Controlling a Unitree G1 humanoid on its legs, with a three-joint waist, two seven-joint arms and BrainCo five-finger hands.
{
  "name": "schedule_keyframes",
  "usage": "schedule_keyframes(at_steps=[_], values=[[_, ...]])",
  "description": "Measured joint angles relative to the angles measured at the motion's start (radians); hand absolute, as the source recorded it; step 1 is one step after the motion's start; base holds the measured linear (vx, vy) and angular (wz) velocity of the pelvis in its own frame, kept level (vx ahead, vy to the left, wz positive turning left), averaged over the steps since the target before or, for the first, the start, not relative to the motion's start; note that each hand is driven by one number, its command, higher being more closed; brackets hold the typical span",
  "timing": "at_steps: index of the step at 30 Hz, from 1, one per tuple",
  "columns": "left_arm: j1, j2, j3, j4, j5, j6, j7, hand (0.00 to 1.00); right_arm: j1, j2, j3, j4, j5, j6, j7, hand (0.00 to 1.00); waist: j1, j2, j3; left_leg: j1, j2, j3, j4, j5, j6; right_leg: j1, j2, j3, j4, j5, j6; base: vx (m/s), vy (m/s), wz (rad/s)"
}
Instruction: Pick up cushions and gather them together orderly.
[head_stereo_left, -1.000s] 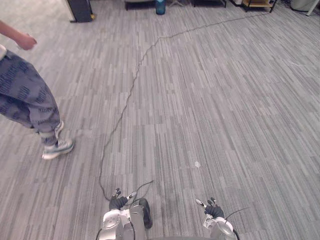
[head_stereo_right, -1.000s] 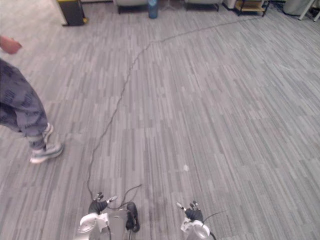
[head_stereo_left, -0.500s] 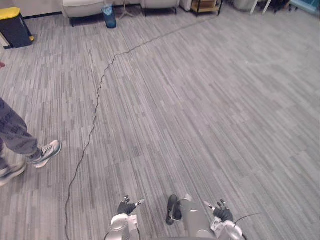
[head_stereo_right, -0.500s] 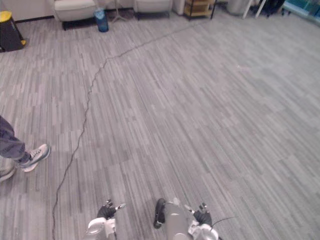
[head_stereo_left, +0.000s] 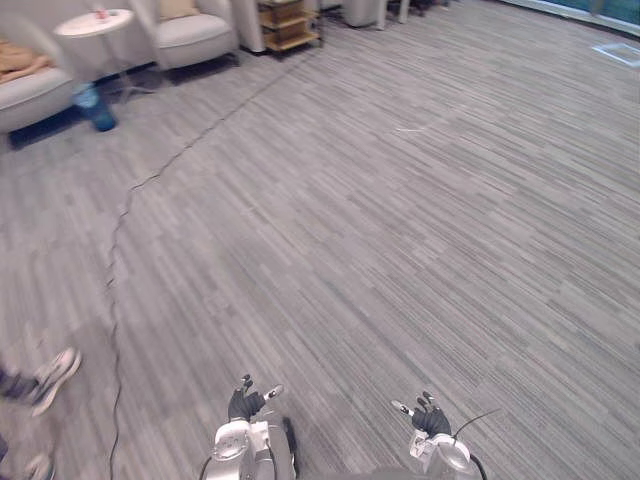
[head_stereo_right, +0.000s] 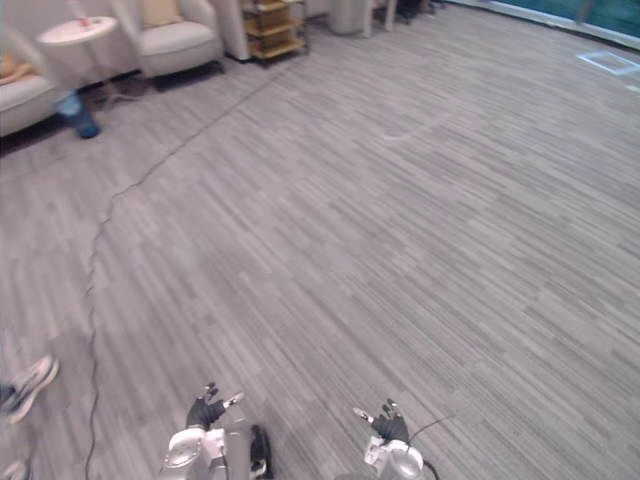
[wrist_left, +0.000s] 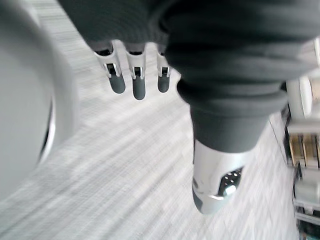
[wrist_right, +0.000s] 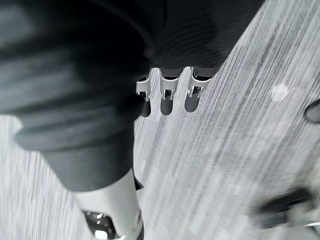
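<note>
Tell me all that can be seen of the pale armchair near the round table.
The armchair is pale and looks upholstered, with a padded seat. It stands upright on the grey floor, between a round white table and a wooden shelf. A tan cushion leans against its back.

Desk: What covers the room?

Photographer: A grey carpet floor (head_stereo_left: 420, 200) in narrow streaked planks, evenly lit, running across the whole frame.

Desk: And the furniture?

Photographer: It all stands along the floor's far left edge. A pale armchair (head_stereo_left: 195, 30) sits beside a round white side table (head_stereo_left: 92, 22), with another pale seat (head_stereo_left: 30, 95) further left. A blue container (head_stereo_left: 95, 108) stands on the floor in front of the table. A low wooden shelf unit (head_stereo_left: 288, 18) is just right of the armchair. A pale square patch (head_stereo_left: 612, 52) marks the floor's far right corner.
</note>
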Motion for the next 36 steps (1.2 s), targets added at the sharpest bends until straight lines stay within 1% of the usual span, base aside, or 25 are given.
schedule_keyframes(at_steps=[1,2,3,4,5,6,8,9,12,13,14,15,16,17,18,20,21,22,24,27,31,32,34,35,36], values=[[-0.002,0.009,0.016,0.008,-0.001,0.002,0.002,0.00,0.007,0.010,0.007,0.000,0.000,0.000,0.002,0.00,-0.011,-0.022,-0.009,0.024,0.004,0.038,0.054,-0.064,0.023,-0.023,-0.017,0.017,0.099,0.026,0.045,0.92,0.413,-0.87],[-0.002,0.015,0.021,0.017,-0.001,0.001,0.004,0.00,0.007,0.013,0.012,0.010,-0.002,0.001,0.003,0.00,0.004,-0.042,-0.015,0.086,0.003,0.085,0.060,-0.110,0.038,-0.083,-0.017,0.027,0.286,0.091,0.117,0.89,0.410,-0.91],[-0.002,0.017,0.021,0.024,-0.001,0.002,0.004,0.00,0.007,0.012,0.011,0.011,-0.002,0.000,0.003,0.00,0.005,-0.042,-0.015,0.111,0.002,0.098,0.051,-0.121,0.043,-0.112,-0.013,0.018,0.362,0.130,0.143,0.69,0.334,-0.82],[-0.005,0.020,0.020,0.036,-0.001,0.003,0.005,0.00,0.008,0.010,0.007,0.010,-0.002,-0.001,0.003,0.00,-0.003,-0.032,-0.008,0.173,-0.010,0.101,0.016,-0.143,0.049,-0.180,-0.011,-0.013,0.525,0.203,0.232,0.61,0.247,-0.73],[-0.033,0.016,0.017,0.091,-0.001,0.022,0.011,0.00,0.009,0.010,-0.001,-0.004,-0.002,-0.008,0.005,0.00,-0.010,-0.016,0.004,0.307,-0.018,0.117,-0.058,-0.173,0.052,-0.304,-0.013,-0.111,0.775,0.202,0.243,0.48,0.180,-0.71],[-0.037,0.013,0.017,0.101,-0.001,0.025,0.013,0.00,0.010,0.010,-0.001,-0.007,-0.002,-0.010,0.005,0.00,-0.009,-0.007,0.010,0.340,-0.018,0.126,-0.081,-0.178,0.051,-0.334,-0.013,-0.141,0.821,0.194,0.229,0.57,0.191,-0.72],[-0.050,0.003,-0.004,0.130,-0.001,0.030,0.018,0.00,0.012,0.010,-0.004,-0.021,-0.013,-0.010,0.009,0.00,-0.028,0.022,0.022,0.504,-0.020,0.154,-0.217,-0.189,0.053,-0.527,-0.023,-0.340,0.895,0.140,0.130,0.60,0.186,-0.49],[-0.053,0.002,-0.005,0.132,-0.001,0.031,0.019,0.00,0.012,0.010,-0.005,-0.030,-0.023,-0.012,0.009,0.00,-0.035,0.023,0.023,0.526,-0.020,0.158,-0.231,-0.189,0.052,-0.557,-0.027,-0.373,0.879,0.132,0.117,0.68,0.186,-0.18],[-0.081,-0.002,-0.025,0.161,-0.001,0.041,0.014,0.00,0.004,0.009,-0.050,-0.050,-0.038,-0.018,0.010,0.00,-0.069,0.020,0.037,0.665,-0.020,0.191,-0.304,-0.189,0.052,-0.681,-0.059,-0.569,0.596,0.128,0.069,0.65,0.059,0.04],[-0.080,-0.005,-0.032,0.163,-0.001,0.041,0.013,0.00,0.004,0.009,-0.067,-0.048,-0.039,-0.019,0.010,0.00,-0.069,0.021,0.038,0.704,-0.021,0.200,-0.321,-0.189,0.051,-0.694,-0.055,-0.612,0.474,0.159,0.029,0.66,-0.059,0.00],[-0.078,-0.010,-0.032,0.166,0.000,0.041,0.011,0.00,0.013,0.008,-0.080,-0.048,-0.038,-0.022,0.010,0.00,-0.070,0.014,0.037,0.777,-0.039,0.204,-0.342,-0.187,0.048,-0.700,-0.045,-0.646,0.250,0.271,-0.014,0.66,-0.059,0.02],[-0.078,-0.012,-0.032,0.168,0.000,0.040,0.011,0.00,0.019,0.006,-0.082,-0.049,-0.037,-0.022,0.010,0.00,-0.073,0.014,0.038,0.787,-0.044,0.202,-0.343,-0.186,0.040,-0.701,-0.043,-0.644,0.245,0.319,-0.044,0.71,-0.071,-0.03],[-0.080,-0.022,-0.030,0.183,0.001,0.042,0.010,0.00,0.016,-0.015,-0.087,-0.044,-0.039,-0.020,0.012,0.00,-0.080,0.042,0.034,0.820,-0.025,0.193,-0.345,-0.166,-0.007,-0.695,-0.030,-0.650,0.282,0.357,-0.125,0.58,-0.059,-0.11],[-0.080,-0.026,-0.028,0.190,0.005,0.042,0.002,0.00,0.000,-0.021,-0.096,-0.046,-0.039,-0.019,0.013,0.00,-0.079,0.067,0.031,0.808,-0.003,0.179,-0.315,-0.099,-0.088,-0.701,-0.030,-0.648,0.330,0.290,-0.130,0.87,-0.144,-0.08],[-0.091,-0.029,-0.029,0.191,0.010,0.041,0.003,0.00,-0.003,-0.021,-0.109,-0.046,-0.039,-0.018,0.013,0.00,-0.099,0.072,0.037,0.799,0.000,0.154,-0.277,-0.048,-0.091,-0.693,-0.023,-0.651,0.351,0.258,-0.129,0.70,-0.167,-0.14],[-0.080,-0.030,0.002,0.191,0.019,0.041,0.003,0.00,-0.012,-0.018,-0.115,-0.047,-0.039,-0.011,0.014,0.00,-0.103,0.100,0.055,0.663,0.082,0.077,0.083,0.144,-0.095,-0.582,0.030,-0.627,0.290,0.210,-0.124,0.64,-0.187,-0.42],[-0.078,-0.029,0.017,0.185,0.018,0.041,0.003,0.00,-0.018,-0.014,-0.111,-0.045,-0.038,-0.008,0.012,0.00,-0.097,0.106,0.065,0.543,0.136,0.040,0.369,0.161,-0.087,-0.493,0.069,-0.602,0.223,0.207,-0.125,0.57,-0.132,-0.73],[-0.076,-0.029,0.035,0.184,0.017,0.041,0.003,0.00,-0.019,-0.006,-0.104,-0.041,-0.037,-0.008,0.009,0.00,-0.088,0.101,0.070,0.483,0.156,0.042,0.506,0.125,-0.085,-0.433,0.089,-0.573,0.185,0.205,-0.128,0.54,-0.084,-0.92],[-0.066,-0.033,0.047,0.142,0.011,0.037,0.003,0.00,-0.023,0.001,-0.063,-0.017,-0.035,-0.009,0.004,0.00,-0.070,0.076,0.080,0.345,0.162,0.043,0.610,0.029,-0.047,-0.268,0.100,-0.508,0.075,0.202,-0.131,0.59,-0.048,-0.89],[-0.055,-0.033,0.048,0.104,-0.003,0.019,0.002,0.00,-0.025,0.006,-0.038,-0.003,-0.036,-0.003,0.003,0.00,-0.050,0.075,0.074,0.142,0.162,0.056,0.456,-0.051,-0.005,-0.125,0.114,-0.413,-0.048,0.182,-0.101,0.45,0.024,-0.87],[-0.033,-0.034,0.050,0.053,-0.013,-0.001,0.003,0.00,-0.018,0.010,-0.043,0.002,-0.037,0.000,0.000,0.00,-0.025,0.076,0.072,0.024,0.081,0.037,-0.022,-0.037,-0.039,0.009,0.104,-0.299,-0.108,0.125,-0.042,0.52,0.139,-0.77],[-0.031,-0.033,0.050,0.045,-0.017,-0.003,0.003,0.00,-0.014,0.010,-0.042,0.003,-0.037,0.000,-0.001,0.00,-0.020,0.068,0.066,0.013,0.060,0.043,-0.107,-0.018,-0.037,0.039,0.094,-0.273,-0.128,0.105,-0.026,0.81,0.328,-0.99],[-0.029,-0.031,0.051,0.034,-0.022,-0.002,0.003,0.00,0.005,0.014,-0.041,0.009,-0.038,0.000,-0.001,0.00,0.006,0.052,0.040,0.012,0.030,0.044,-0.141,0.085,0.018,0.086,0.063,-0.197,-0.129,0.064,0.011,0.79,0.352,-1.13],[-0.024,-0.019,0.062,0.035,-0.021,-0.002,0.003,0.00,0.007,0.020,-0.034,0.025,-0.039,0.000,0.000,0.00,0.011,0.018,0.011,0.015,0.009,0.065,-0.104,0.110,0.045,0.079,0.031,-0.164,-0.075,0.053,0.031,0.63,0.269,-0.84],[-0.027,-0.008,0.068,0.047,-0.021,-0.002,0.003,0.00,0.008,0.021,-0.029,0.037,-0.040,0.001,0.003,0.00,0.001,-0.013,-0.005,0.031,-0.004,0.088,-0.093,0.075,0.055,0.046,0.000,-0.157,0.006,0.050,0.044,0.77,0.318,-0.67]])
